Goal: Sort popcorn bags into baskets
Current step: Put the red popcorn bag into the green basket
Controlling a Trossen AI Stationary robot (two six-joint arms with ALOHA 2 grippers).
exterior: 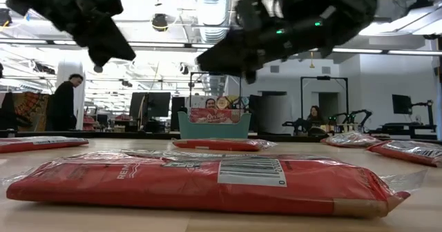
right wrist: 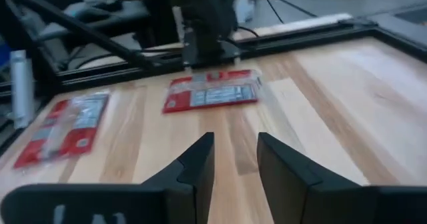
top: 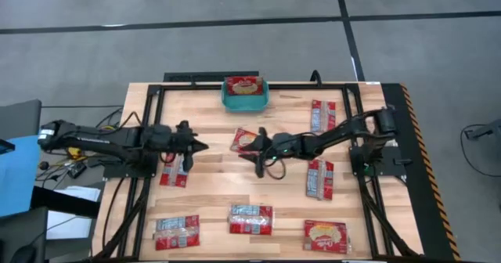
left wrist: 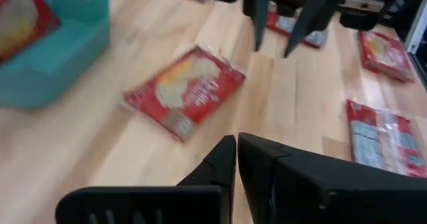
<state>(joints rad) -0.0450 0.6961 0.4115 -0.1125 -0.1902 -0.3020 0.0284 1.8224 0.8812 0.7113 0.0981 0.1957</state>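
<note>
Several flat red popcorn bags lie on the wooden table. One lies in the teal basket at the far edge, seen also as the basket in the low view. My right gripper hovers open at mid-table, just by the near edge of a bag; its fingers touch nothing. My left gripper is shut and empty, raised left of that bag. Another bag lies under the left arm.
More bags lie flat: one far right, one right of centre, three along the near edge. A black frame borders the table. Bare wood lies between the grippers. People stand in the room behind.
</note>
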